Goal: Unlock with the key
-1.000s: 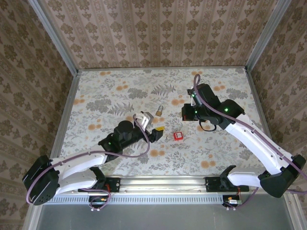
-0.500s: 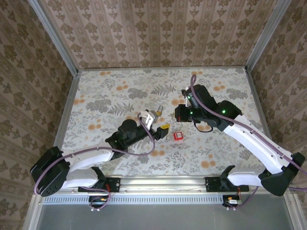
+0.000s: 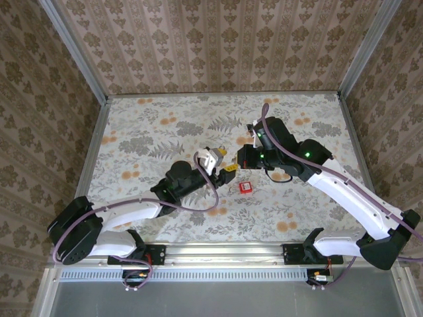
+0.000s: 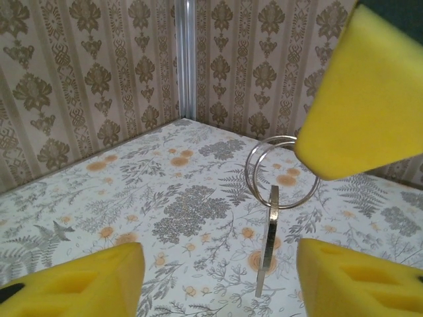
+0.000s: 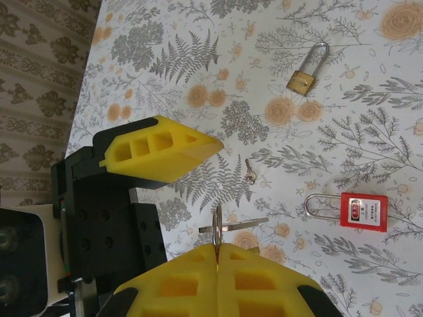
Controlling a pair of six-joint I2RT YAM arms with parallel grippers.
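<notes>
My right gripper [image 5: 218,247] is shut on a thin metal ring [image 5: 217,231], and the key [image 5: 248,224], a flat silver one, hangs from that ring above the table. In the left wrist view the key [image 4: 269,244] shows edge-on under the ring [image 4: 281,172]. My left gripper [image 4: 218,277] is open around the key, with a gap on both sides between it and the yellow fingers [image 4: 73,281]. From above, the left gripper [image 3: 225,160] meets the right gripper [image 3: 236,160] at mid-table. A red padlock [image 3: 246,187] lies just in front of them.
A brass padlock [image 5: 305,72] with a silver shackle lies on the floral tablecloth [image 3: 152,132]. A small loose key [image 5: 250,172] lies between it and the red padlock [image 5: 357,211]. Patterned walls close off the table on three sides.
My left arm has reached forward and right until its jaws stand around the hanging key, and they have narrowed. The right gripper has shifted slightly left, still shut on the ring.
</notes>
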